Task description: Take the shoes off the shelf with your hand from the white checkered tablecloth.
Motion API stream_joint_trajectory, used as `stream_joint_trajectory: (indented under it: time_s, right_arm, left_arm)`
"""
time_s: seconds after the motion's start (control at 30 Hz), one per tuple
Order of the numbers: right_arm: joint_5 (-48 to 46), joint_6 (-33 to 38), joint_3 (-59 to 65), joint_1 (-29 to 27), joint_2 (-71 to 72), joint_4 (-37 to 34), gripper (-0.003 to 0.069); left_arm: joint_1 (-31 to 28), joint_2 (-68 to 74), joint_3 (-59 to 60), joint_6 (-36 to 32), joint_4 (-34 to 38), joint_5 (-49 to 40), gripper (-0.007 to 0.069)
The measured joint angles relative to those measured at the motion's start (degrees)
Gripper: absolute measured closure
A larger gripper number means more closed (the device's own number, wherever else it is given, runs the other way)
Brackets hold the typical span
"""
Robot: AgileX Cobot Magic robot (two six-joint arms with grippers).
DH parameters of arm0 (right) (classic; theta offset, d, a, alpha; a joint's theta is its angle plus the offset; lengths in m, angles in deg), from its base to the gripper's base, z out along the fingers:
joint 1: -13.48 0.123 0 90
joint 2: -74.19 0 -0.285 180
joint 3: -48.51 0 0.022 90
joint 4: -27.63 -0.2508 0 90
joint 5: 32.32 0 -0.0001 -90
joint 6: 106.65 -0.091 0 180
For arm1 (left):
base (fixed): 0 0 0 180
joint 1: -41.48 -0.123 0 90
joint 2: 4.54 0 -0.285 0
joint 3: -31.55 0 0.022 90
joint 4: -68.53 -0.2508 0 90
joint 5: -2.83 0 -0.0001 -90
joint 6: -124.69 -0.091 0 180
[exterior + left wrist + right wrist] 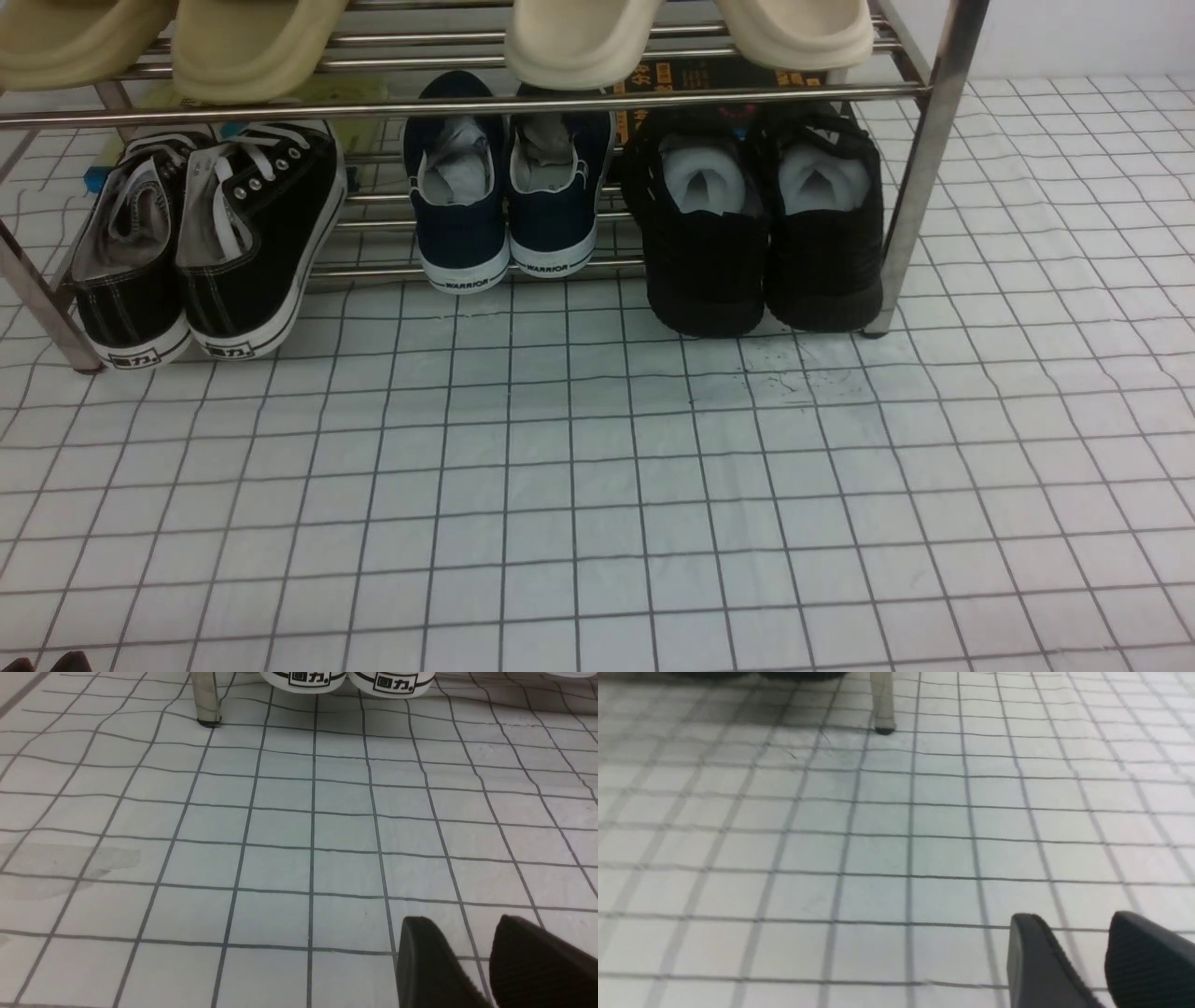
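The all-black mesh shoes, stuffed with pale paper, stand heels toward me on the bottom tier of the chrome shelf, at its right end. Only their soles show in the right wrist view, beside a shelf leg. My right gripper is open and empty, low over the white checkered tablecloth, well short of the shoes. My left gripper is also open and empty over the cloth, facing the shelf's left leg. Only its tips show in the front view.
Black canvas sneakers with white soles stand at the shelf's left end, navy WARRIOR sneakers in the middle. Several beige slippers sit on the upper tier. A dark scuffed patch marks the cloth in front of the black shoes.
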Motion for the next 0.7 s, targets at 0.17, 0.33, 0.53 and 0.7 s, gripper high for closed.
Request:
stream_joint_trajectory:
  time_s: [0.17,0.33,0.53,0.7]
  right_arm:
    - [0.7,-10.5,0.4,0.0,0.0,-17.2,0.0419]
    - [2.0,-15.1,0.6,0.0,0.0,-25.9,0.0419]
    - [4.6,-14.3,0.4,0.0,0.0,-26.6,0.0419]
    - [6.6,-6.6,-8.3,0.0,-2.4,-22.6,0.0512]
  left_arm:
    - [0.0,0.0,0.0,0.0,0.0,0.0,0.0384]
    - [0.0,0.0,0.0,0.0,0.0,0.0,0.0384]
    - [0.0,0.0,0.0,0.0,0.0,0.0,0.0384]
    - [0.0,0.0,0.0,0.0,0.0,0.0,0.0384]
